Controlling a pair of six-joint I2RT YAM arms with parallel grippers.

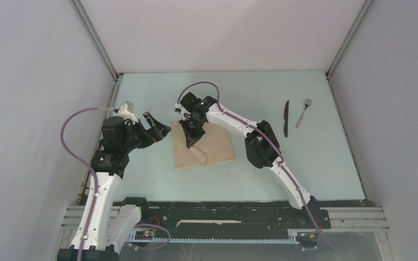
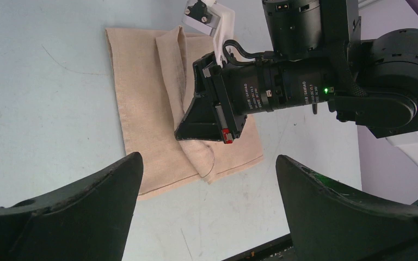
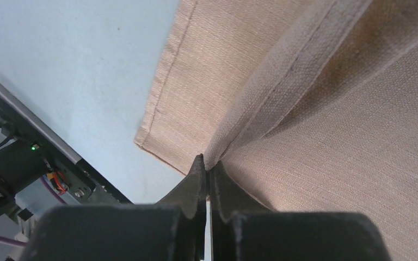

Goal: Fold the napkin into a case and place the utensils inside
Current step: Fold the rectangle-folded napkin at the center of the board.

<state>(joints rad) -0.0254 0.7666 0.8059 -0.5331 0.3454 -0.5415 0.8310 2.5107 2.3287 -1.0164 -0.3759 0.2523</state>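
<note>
The beige napkin (image 1: 207,145) lies partly folded in the middle of the table. My right gripper (image 1: 190,141) is shut on a raised fold of the napkin (image 3: 283,70) near its left part, and the cloth is pinched between the fingertips (image 3: 197,168). In the left wrist view the napkin (image 2: 147,109) shows with the right gripper (image 2: 204,128) on it. My left gripper (image 1: 158,126) is open and empty, just left of the napkin. The black knife (image 1: 286,117) and the grey fork (image 1: 303,112) lie side by side at the far right.
Grey walls close the table on three sides. The black rail (image 1: 223,215) with the arm bases runs along the near edge. The right arm's elbow (image 1: 261,144) hangs just right of the napkin.
</note>
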